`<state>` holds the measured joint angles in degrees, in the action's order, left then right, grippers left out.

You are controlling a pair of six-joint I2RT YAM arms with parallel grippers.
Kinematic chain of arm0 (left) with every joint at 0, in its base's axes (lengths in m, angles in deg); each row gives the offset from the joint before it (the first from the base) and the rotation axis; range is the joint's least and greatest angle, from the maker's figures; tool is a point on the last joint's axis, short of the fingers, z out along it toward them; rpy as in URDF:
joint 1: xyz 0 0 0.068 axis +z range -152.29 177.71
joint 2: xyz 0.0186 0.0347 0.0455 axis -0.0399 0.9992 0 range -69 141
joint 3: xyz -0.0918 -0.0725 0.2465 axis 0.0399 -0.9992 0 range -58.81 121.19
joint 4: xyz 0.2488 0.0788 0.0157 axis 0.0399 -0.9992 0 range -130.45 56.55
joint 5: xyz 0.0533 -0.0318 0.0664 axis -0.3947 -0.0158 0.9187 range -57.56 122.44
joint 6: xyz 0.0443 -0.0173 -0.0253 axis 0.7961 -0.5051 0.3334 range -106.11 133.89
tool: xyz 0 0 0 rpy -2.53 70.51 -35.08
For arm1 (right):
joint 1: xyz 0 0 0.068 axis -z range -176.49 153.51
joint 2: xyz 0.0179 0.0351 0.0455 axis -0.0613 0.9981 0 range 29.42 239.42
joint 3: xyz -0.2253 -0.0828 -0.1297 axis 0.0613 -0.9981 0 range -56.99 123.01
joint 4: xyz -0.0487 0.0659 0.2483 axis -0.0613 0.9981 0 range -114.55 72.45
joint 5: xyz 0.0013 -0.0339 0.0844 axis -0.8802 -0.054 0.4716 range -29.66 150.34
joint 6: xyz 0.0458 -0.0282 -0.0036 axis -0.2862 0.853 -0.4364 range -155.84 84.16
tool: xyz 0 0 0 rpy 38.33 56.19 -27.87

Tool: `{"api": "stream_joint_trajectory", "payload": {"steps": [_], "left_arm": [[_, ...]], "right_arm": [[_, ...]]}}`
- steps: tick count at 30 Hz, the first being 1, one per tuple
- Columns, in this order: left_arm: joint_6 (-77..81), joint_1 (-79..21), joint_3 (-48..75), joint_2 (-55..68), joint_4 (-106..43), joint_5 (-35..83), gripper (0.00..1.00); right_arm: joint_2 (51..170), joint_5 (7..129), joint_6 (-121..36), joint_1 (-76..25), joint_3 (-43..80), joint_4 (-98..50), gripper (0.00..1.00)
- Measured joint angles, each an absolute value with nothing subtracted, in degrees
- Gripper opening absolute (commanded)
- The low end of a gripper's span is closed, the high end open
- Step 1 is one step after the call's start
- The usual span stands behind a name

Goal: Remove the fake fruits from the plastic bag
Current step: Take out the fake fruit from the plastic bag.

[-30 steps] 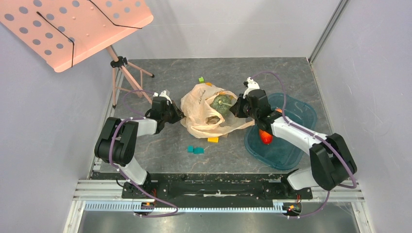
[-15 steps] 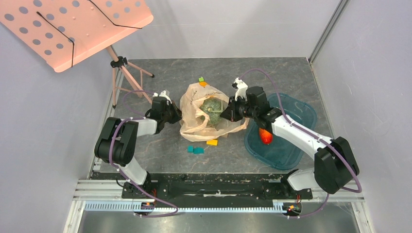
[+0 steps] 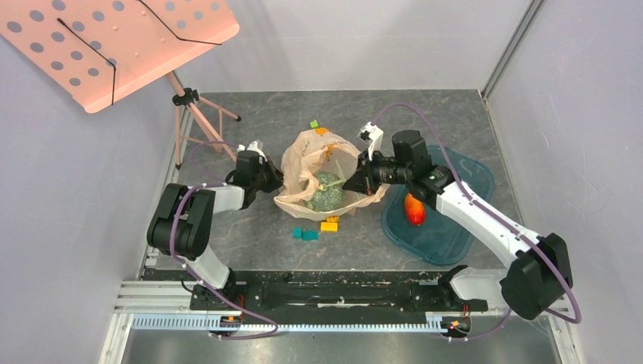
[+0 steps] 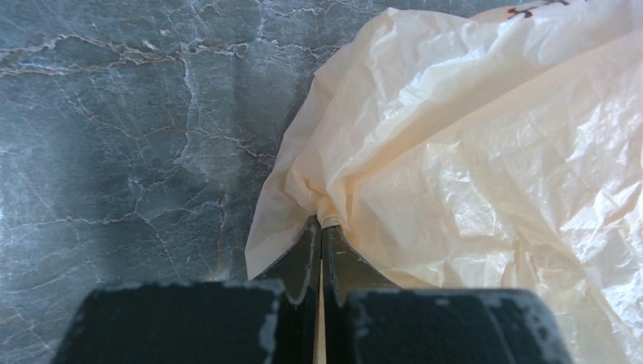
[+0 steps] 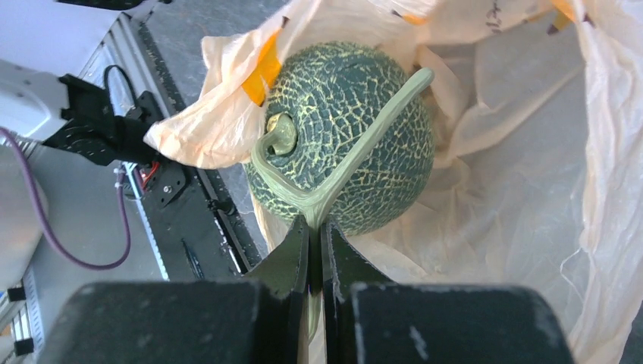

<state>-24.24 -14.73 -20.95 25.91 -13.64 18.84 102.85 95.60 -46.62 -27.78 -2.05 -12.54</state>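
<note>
The plastic bag (image 3: 303, 163) lies crumpled at mid-table with its mouth pulled open. My left gripper (image 3: 279, 180) is shut on the bag's left edge (image 4: 321, 224), and the pale film (image 4: 470, 152) bunches at its tips. Inside the bag, a speckled green melon-like fake fruit (image 3: 326, 191) is in plain view. My right gripper (image 3: 349, 184) is shut on its pale green T-shaped stem (image 5: 315, 216), with the netted ball (image 5: 341, 129) just beyond the fingertips and bag film (image 5: 523, 189) around it. The orange-red fake fruit (image 3: 414, 208) lies in the teal tray (image 3: 462, 227).
A pink music stand (image 3: 114, 45) on a tripod (image 3: 193, 114) stands at the back left. Small blocks lie around the bag: green (image 3: 313, 123) and orange (image 3: 321, 130) behind it, yellow (image 3: 329, 225) and teal (image 3: 305, 234) in front. Walls close both sides.
My right arm has risen and swung left with the stem in its grip. The green fruit has shifted toward the near side of the bag, whose mouth has spread open. The left gripper stayed put.
</note>
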Motion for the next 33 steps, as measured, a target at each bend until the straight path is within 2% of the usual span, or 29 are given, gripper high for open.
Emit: {"api": "stream_joint_trajectory", "payload": {"steps": [7, 33], "left_arm": [[-24.2, -14.7, -20.9, 25.9, -13.6, 18.8, 0.02], [-24.3, -14.5, -21.5, 25.1, -13.5, 18.8, 0.02]], "right_arm": [[98.3, 95.9, -44.5, -27.8, 3.4, -10.6, 0.00], [90.4, 70.7, -45.9, -25.2, 10.6, -11.0, 0.00]]}}
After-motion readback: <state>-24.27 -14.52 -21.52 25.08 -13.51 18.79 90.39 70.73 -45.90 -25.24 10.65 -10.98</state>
